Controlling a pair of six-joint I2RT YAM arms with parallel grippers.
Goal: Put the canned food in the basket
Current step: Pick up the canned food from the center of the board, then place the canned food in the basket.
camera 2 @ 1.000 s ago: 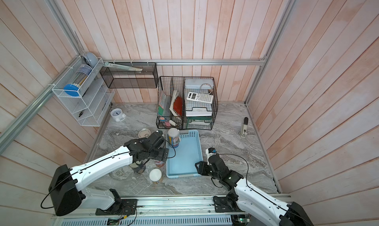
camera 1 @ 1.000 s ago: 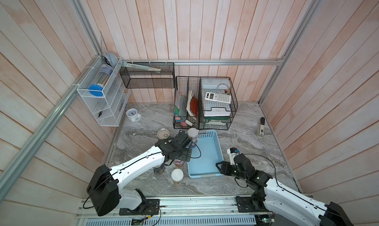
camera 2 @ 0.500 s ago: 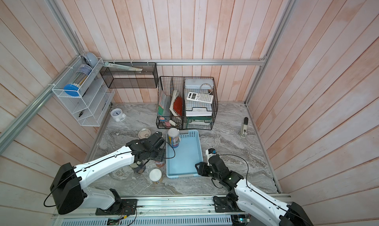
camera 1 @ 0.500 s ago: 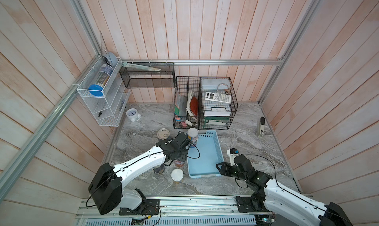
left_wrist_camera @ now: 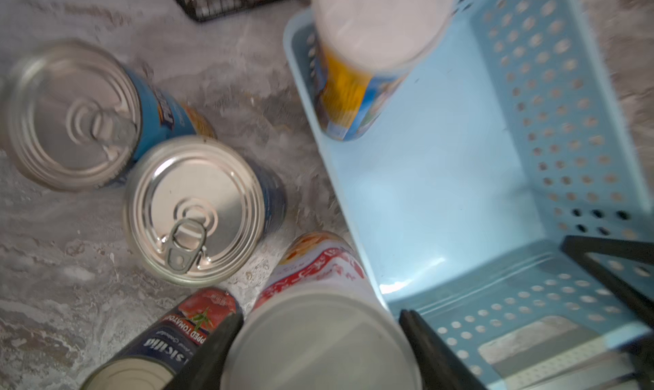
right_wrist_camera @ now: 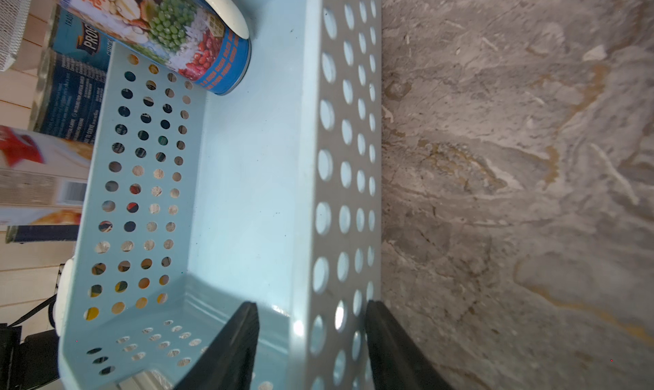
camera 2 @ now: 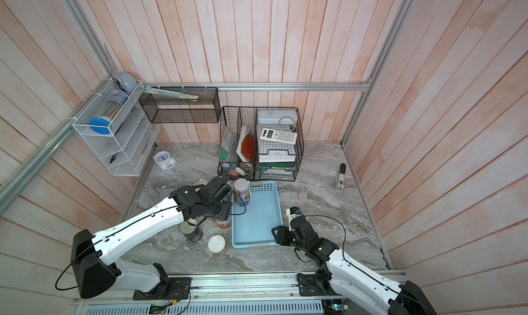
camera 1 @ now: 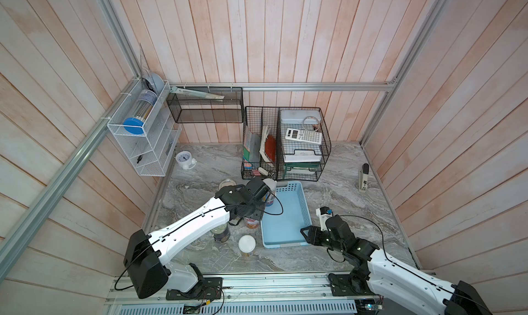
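Top view: one can (camera 1: 270, 189) stands in the far corner of the basket (camera 1: 285, 225).
Left wrist: left jaws pinch a white-lidded can (left_wrist_camera: 318, 338) just outside the wall. A tomato can (left_wrist_camera: 170, 335) sits just beside one jaw and may topple on lift.
Right wrist: right jaws straddle the wall, grip unclear; the basket could slide.

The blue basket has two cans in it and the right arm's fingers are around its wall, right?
No, only one can stands in the basket, in a far corner, as both top views show. The right arm's fingers are indeed around its wall.
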